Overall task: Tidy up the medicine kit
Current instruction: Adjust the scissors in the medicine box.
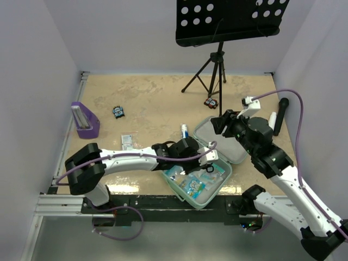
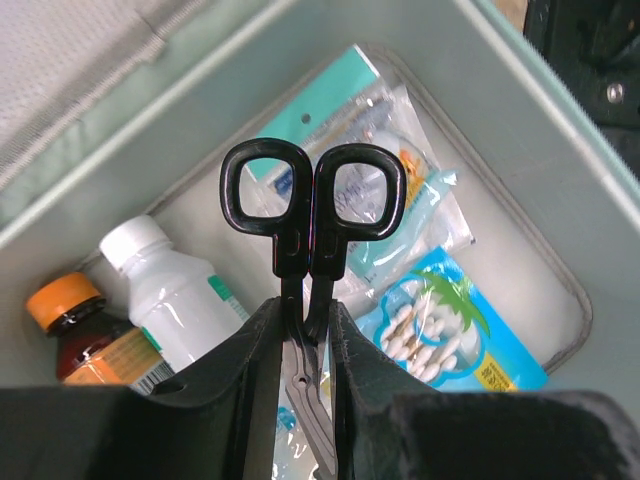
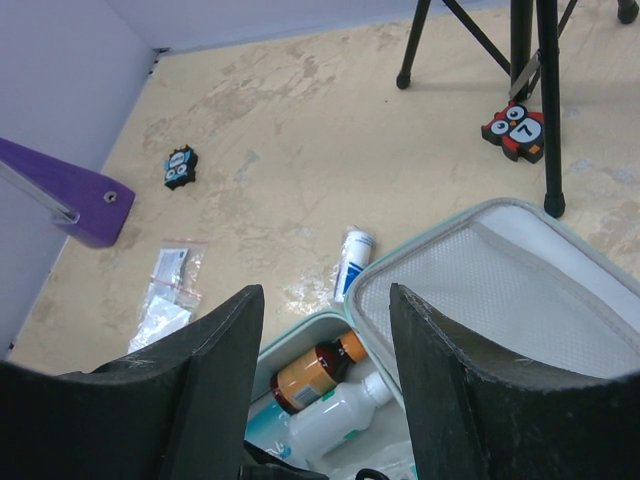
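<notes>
The medicine kit (image 1: 218, 189), a mint-green soft case with rounded corners, lay open at the desk's near edge. Over its grey tray the left gripper (image 2: 303, 315) hung with its jaws pinching black-handled scissors (image 2: 305, 250) by the blades, loops pointing outward beyond the fingertips. Placing them well probably meant lowering them flat onto the clear packet of cotton swabs (image 2: 440, 330), away from the white plastic bottle (image 2: 170, 290) and the amber bottle with an orange cap (image 2: 85, 335), and releasing only once the handles rested. The bottle labels were too small to read. Beyond, the right gripper (image 3: 325, 300) hovered by the mesh-lined lid (image 3: 520, 290), jaws spread and empty. Farther off lay a small white-and-blue tube (image 3: 352, 262), clear zip bags (image 3: 165, 290) and a red owl token (image 3: 518, 128) seemingly marked 7.
</notes>
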`<state>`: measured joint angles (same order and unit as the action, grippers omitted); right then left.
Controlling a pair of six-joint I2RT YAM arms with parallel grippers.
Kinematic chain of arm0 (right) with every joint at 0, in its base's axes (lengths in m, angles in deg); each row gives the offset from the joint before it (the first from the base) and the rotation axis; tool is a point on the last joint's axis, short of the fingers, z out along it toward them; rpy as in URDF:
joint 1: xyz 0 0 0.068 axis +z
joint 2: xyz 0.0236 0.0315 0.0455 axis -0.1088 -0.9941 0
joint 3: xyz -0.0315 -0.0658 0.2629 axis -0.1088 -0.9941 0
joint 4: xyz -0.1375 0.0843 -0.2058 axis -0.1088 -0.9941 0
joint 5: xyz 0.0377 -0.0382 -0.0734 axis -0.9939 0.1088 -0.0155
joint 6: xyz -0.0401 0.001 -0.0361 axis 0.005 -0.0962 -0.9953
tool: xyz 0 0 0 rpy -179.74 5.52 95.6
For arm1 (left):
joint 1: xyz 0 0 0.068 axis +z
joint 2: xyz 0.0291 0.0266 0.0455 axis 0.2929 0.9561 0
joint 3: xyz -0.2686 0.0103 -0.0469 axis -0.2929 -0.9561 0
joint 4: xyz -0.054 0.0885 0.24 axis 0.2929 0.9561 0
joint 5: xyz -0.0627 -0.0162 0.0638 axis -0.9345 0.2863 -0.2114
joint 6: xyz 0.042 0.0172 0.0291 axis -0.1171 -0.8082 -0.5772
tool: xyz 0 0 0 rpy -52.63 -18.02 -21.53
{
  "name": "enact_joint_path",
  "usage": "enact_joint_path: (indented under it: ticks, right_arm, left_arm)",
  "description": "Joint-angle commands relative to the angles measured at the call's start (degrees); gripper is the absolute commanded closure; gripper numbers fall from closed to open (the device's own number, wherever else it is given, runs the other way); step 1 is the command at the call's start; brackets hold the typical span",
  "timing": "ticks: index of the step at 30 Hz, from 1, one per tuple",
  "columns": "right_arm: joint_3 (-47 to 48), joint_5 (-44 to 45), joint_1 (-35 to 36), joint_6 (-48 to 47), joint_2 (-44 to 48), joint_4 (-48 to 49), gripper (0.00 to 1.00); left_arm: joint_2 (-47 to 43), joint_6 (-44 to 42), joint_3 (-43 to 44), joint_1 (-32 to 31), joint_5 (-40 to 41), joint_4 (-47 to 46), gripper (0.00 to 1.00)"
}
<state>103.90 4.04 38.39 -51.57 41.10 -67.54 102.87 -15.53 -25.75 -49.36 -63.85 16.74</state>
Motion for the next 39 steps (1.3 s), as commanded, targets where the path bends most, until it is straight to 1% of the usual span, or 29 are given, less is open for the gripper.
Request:
enact_joint_path:
  ticks: [1,5,7,13,18,24,32,34,39]
  right_arm:
    - [1.3,1.0,0.0,0.4,2.4,1.5,0.42]
    - [1.4,1.7,0.1,0.6,3.3,0.1,0.42]
    - [1.5,2.1,0.1,0.5,3.5,-0.3,0.42]
    - [1.2,2.2,0.1,0.7,3.8,-0.7,0.42]
    - [0.7,1.9,0.1,1.0,3.8,-0.3,0.42]
    - [0.4,1.9,0.0,1.1,3.9,-0.3,0.42]
    - [0.0,1.7,0.0,1.3,4.2,-0.2,0.42]
    - [-0.2,1.5,0.1,1.4,4.1,0.0,0.42]
    - [-0.1,1.2,0.1,1.3,3.9,-0.1,0.42]
  left_arm:
    - [-1.0,7.3,4.2,0.2,4.3,-3.2,1.0]
    - [4.5,14.0,10.6,0.2,5.8,2.8,1.0]
    - [6.0,16.6,12.0,0.2,5.6,3.6,1.0]
    - [5.6,22.5,11.2,0.2,7.5,3.4,1.0]
    - [4.3,27.0,8.8,0.2,8.2,3.6,1.0]
    - [5.0,33.0,7.0,0.1,9.2,4.4,1.0]
    - [5.7,40.3,3.4,-0.1,9.6,-0.4,1.0]
    - [6.7,41.4,4.0,-0.2,9.8,-1.2,1.0]
    - [7.4,42.1,5.1,-0.3,14.2,-0.9,1.0]
